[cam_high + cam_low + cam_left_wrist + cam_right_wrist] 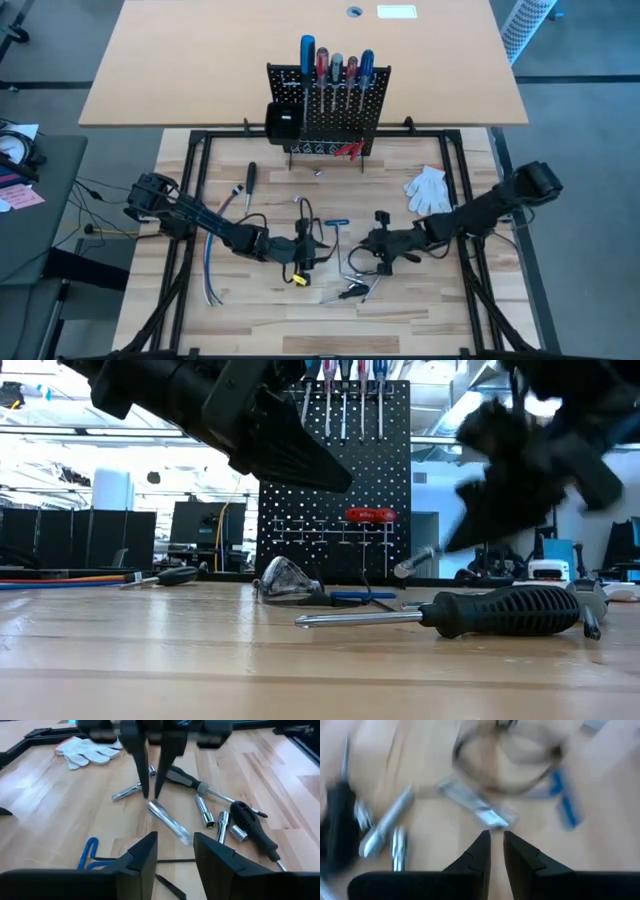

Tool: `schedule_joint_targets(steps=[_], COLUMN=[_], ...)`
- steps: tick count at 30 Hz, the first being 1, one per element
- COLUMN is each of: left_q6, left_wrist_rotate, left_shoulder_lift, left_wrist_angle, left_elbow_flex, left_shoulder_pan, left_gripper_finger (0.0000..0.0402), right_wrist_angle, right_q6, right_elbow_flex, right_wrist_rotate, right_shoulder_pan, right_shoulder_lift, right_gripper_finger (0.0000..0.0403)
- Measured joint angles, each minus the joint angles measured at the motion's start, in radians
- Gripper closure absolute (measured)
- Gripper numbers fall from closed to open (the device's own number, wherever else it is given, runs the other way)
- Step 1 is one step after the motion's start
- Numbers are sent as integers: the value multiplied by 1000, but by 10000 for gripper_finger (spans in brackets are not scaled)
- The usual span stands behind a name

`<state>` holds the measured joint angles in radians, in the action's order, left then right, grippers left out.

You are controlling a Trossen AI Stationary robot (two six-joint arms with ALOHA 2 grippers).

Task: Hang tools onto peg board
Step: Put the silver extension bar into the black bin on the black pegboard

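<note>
wooden slats are lying under my two grippers, which are facing each other mid-table. my right gripper (494, 845) is hovering with fingers nearly together, holding nothing, just short of a silver metal bit (479, 809). my left gripper (175, 855) is standing partly spread and empty. behind, the peg board (335, 110) is carrying screwdrivers (336, 65) upright.

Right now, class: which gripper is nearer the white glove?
Right. The right gripper sits just inward of the white glove; the left gripper is farther across the table.
</note>
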<state>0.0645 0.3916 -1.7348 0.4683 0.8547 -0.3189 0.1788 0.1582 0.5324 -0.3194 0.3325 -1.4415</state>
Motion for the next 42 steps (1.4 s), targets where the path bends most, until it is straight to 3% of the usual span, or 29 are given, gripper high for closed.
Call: schedule_joint_targets(steps=[6, 14, 17, 21, 25, 29, 34, 40, 42], left_q6=[-84, -65, -64, -63, -58, -53, -53, -84, -92], left_wrist_rotate=[-7, -7, -7, -7, -7, -7, -8, -3, 3], left_shoulder_lift=[0, 0, -1, -1, -1, -1, -1, -1, -1], left_wrist_angle=[51, 64, 62, 53, 35, 28, 28, 16, 15], left_elbow_flex=[0, 0, 0, 0, 0, 0, 0, 0, 0], left_shoulder_pan=[0, 0, 0, 0, 0, 0, 0, -4, -8], left_gripper_finger=[245, 236, 237, 237, 237, 237, 237, 237, 237], right_wrist_angle=[32, 72, 131, 108, 87, 82, 87, 83, 81], right_q6=[33, 42, -22, -78, -108, -107, -103, -104, -101], right_elbow_flex=[0, 1, 0, 7, 8, 9, 12, 14, 14], right_wrist_rotate=[-84, -21, 71, 166, 186, 187, 178, 164, 139], right_shoulder_pan=[25, 25, 25, 34, 68, 99, 103, 77, 64], right_shoulder_lift=[77, 31, -34, -89, -121, -166, -232, -261, -259], right_gripper_finger=[367, 391, 360, 286, 212, 185, 225, 351, 371])
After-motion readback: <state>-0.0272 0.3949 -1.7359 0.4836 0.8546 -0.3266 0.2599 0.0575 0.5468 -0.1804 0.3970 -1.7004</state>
